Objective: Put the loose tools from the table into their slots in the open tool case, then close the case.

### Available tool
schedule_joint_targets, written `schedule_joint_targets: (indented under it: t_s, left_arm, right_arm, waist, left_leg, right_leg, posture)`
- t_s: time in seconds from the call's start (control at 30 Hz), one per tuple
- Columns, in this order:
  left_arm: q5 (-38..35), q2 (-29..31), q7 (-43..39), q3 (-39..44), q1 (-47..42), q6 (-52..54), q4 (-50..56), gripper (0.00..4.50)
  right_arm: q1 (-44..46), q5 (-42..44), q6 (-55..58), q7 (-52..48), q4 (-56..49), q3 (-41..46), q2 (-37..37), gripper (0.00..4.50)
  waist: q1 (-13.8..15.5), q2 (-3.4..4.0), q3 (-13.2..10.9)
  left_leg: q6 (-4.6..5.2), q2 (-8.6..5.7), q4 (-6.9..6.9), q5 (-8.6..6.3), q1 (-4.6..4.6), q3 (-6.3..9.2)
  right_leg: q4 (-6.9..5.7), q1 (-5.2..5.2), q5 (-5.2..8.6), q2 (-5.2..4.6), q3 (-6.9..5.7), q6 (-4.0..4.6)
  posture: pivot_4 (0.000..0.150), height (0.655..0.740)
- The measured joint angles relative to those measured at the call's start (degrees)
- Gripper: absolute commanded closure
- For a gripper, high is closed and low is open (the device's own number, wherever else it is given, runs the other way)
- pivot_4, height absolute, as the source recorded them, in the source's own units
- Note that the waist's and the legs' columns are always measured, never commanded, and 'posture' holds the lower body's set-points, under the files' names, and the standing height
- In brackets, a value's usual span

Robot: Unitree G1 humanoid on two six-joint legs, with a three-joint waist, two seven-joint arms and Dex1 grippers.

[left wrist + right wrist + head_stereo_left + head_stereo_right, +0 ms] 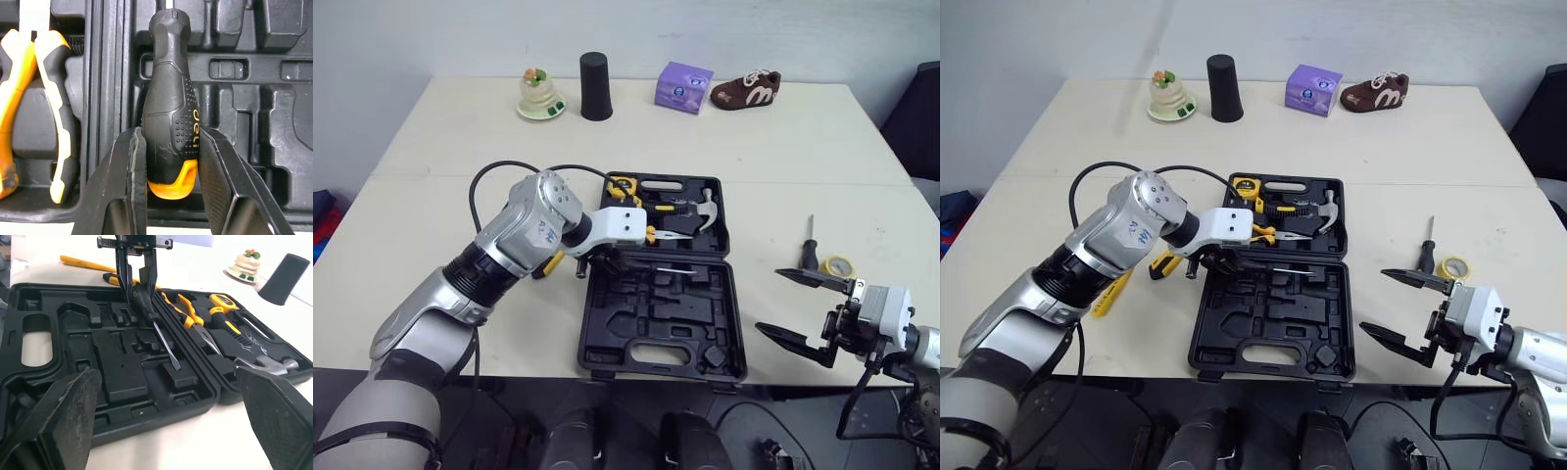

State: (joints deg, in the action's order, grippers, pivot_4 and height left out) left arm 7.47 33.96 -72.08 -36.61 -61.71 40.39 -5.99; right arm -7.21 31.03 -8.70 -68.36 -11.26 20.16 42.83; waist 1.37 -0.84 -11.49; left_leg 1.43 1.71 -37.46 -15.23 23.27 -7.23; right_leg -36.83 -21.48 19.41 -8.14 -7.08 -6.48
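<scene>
On the pale counter [431, 196], left of centre in the head view, a long yellow tool [1111, 292] lies flat. Just beside it, towards the case, lies a second tool with a black-and-yellow handle [1161, 266]; I cannot tell what kind either one is.

The left gripper [169, 132] reaches in from the left over the open black plastic tool case [661, 338] in the middle of the frame. Its jaws are clamped on the handle of a black screwdriver with an orange butt [171, 98]. The screwdriver's shaft points right and slants down over the moulded slots of the nearer half, close to the hinge. Whether the tip touches the tray I cannot tell.

The farther half of the case holds, left to right, a yellow tape measure [624, 186], orange-handled needle-nose pliers and a steel claw hammer [707, 211].

Right of the case, a small black-handled screwdriver [810, 245] lies loose on the counter, with a yellow roll of tape [839, 265] just beside it. Below them, at the lower right, the right gripper [770, 301] hangs at the counter's edge, its jaws spread wide apart with nothing between them.

Along the top of the frame stand a small cake model on a plate [540, 94], a black cup [595, 86], a purple box [683, 87] and a brown toy shoe [746, 89].
</scene>
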Motion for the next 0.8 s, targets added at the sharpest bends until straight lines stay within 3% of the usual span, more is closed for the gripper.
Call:
schedule_joint_targets:
  t_s: [0.73, 0.8]
  left_arm:
    - [1.98, -0.47, -0.49, 0.09, -0.10, -1.51, -2.58, 3.50]
    - [1.98, -0.62, -0.43, 0.27, -0.10, -1.74, -2.89, 2.47]
  right_arm:
    - [2.15, 0.02, 3.47, 2.51, -4.07, 0.19, 0.02, 0.00]
    - [2.32, 0.02, 4.14, 2.79, -4.17, 0.13, 0.02, 0.00]
  waist:
    - [0.03, 0.00, 0.00]
    - [0.04, 0.00, 0.00]
  left_leg:
    - [0.02, 0.00, -0.24, -0.01, 0.01, 0.05]
    - [0.03, 0.00, -0.27, -0.01, 0.01, 0.05]
  right_leg:
    - [-0.05, 0.01, 0.00, -0.05, 0.01, 0.01]
    - [-0.07, 0.02, 0.00, -0.06, 0.00, 0.01]
  posture:
    - [0.150, 0.7400]
    - [0.150, 0.7400]
